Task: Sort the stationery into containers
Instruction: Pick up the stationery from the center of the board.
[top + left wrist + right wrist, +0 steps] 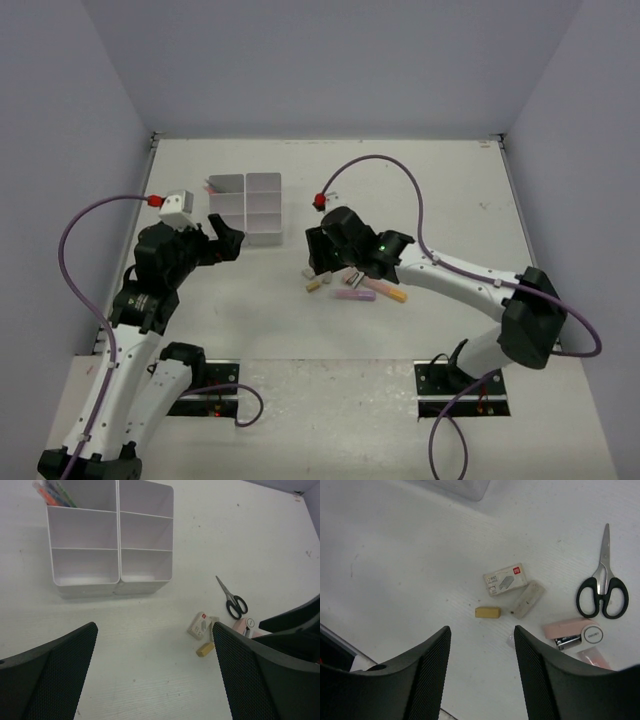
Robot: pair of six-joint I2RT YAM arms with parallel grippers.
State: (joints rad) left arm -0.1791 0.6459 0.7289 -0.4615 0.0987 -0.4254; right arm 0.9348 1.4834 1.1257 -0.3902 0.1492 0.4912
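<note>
The containers, a white tray block (246, 208) (112, 545) of six compartments, stand left of centre, with pens and markers (52, 492) in the far left compartment. Black-handled scissors (602, 587) (231, 600), a white eraser (529, 599), a small yellow eraser (487, 612) (205, 649) and a staple box (506, 579) lie loose on the table. A purple marker (355, 296) and an orange one (385, 291) lie beside them. My right gripper (481, 632) (316, 262) hovers over this pile, jaws apart, nothing between them. My left gripper (154, 627) (227, 240) hangs wide open near the tray.
A pink stapler (572, 632) (245, 626) lies next to the scissors. Grey walls close in the table at the back and both sides. The right arm's black gripper body (295, 630) shows at the right edge of the left wrist view.
</note>
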